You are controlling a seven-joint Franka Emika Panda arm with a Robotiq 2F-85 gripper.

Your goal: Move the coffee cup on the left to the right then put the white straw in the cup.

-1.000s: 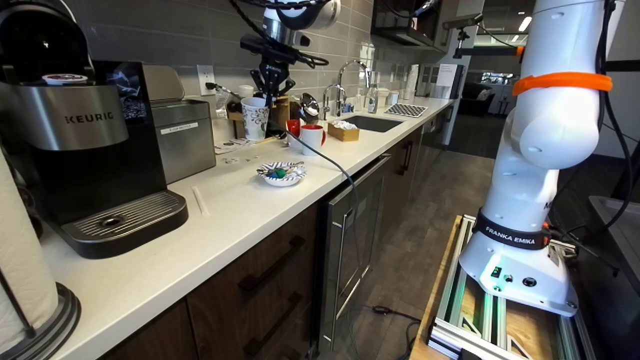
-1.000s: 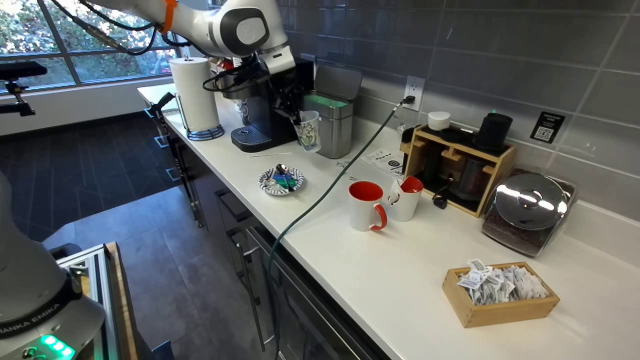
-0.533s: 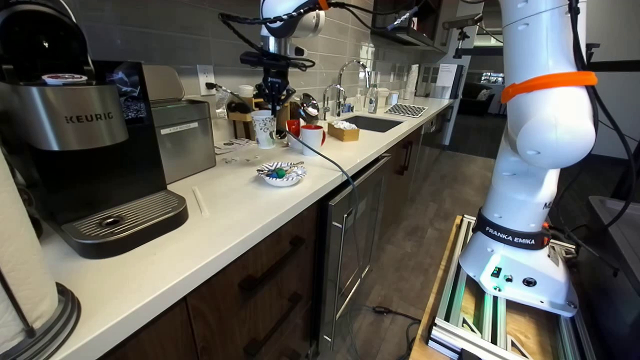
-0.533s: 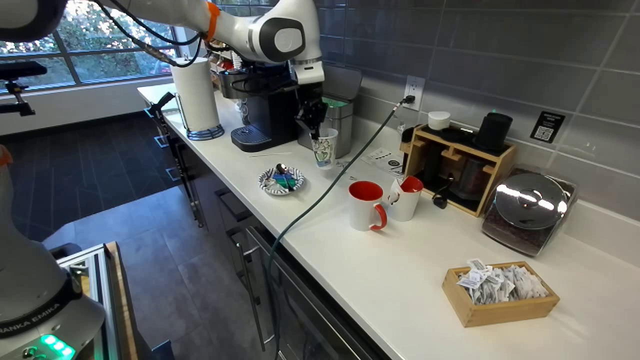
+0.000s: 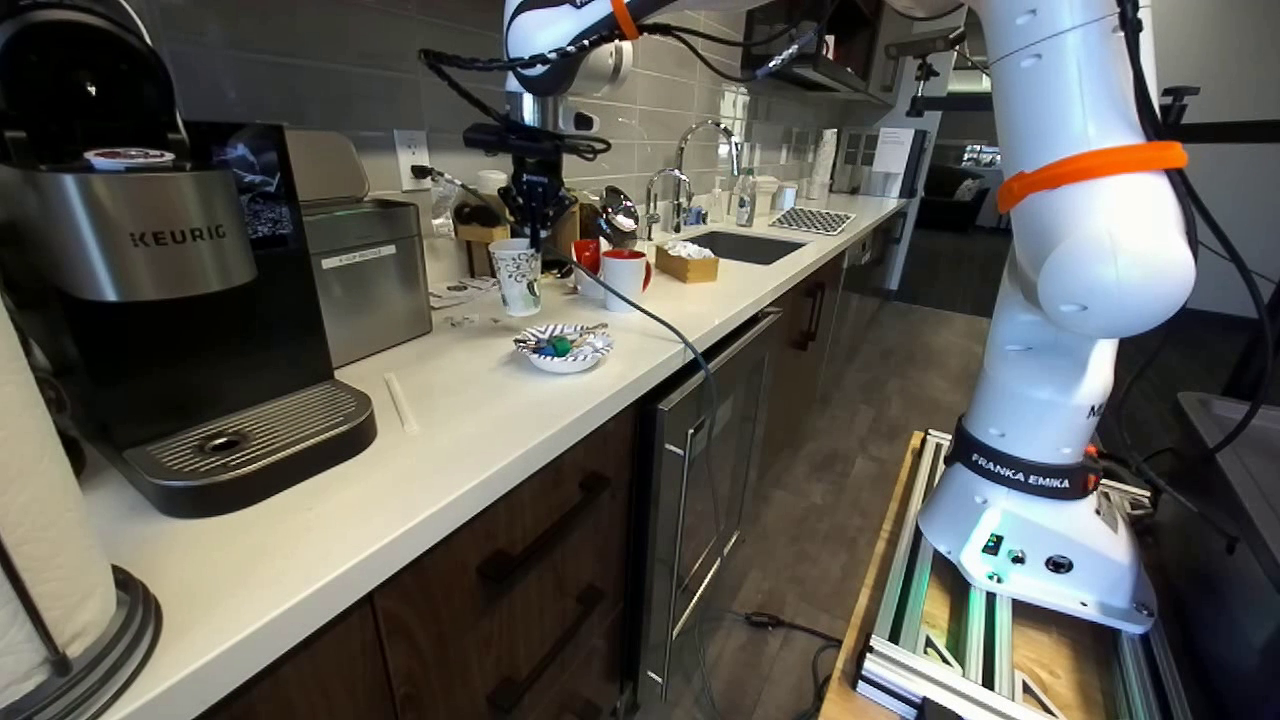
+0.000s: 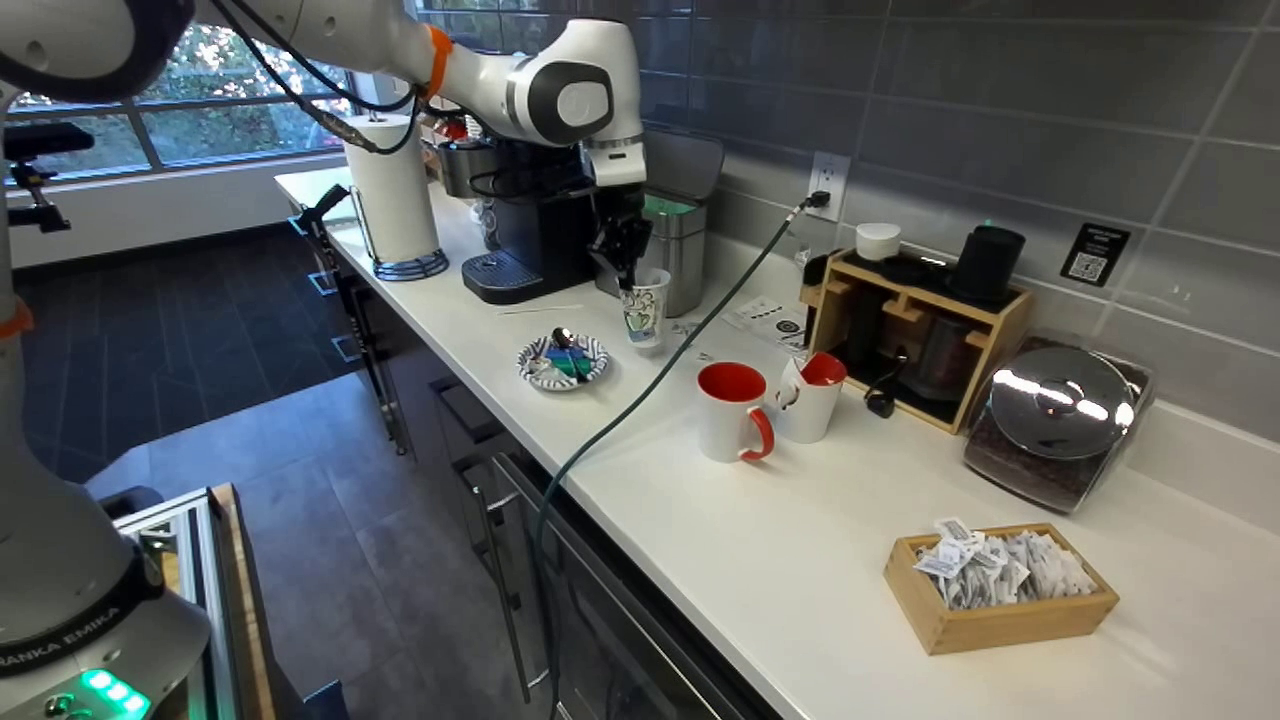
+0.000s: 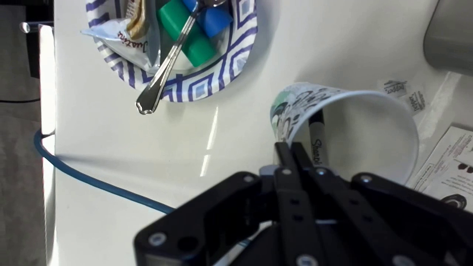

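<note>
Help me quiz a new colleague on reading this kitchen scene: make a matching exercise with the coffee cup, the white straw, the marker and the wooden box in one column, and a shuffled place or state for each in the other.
Column one
1. coffee cup
2. white straw
3. marker
4. wooden box

Column two
A. inside the coffee cup
B. holding a heap of white packets
C. pinched at its rim by the gripper
D. lying on the counter beside the drip tray of the coffee maker

Right pairs: 1-C, 2-D, 3-A, 4-B
</note>
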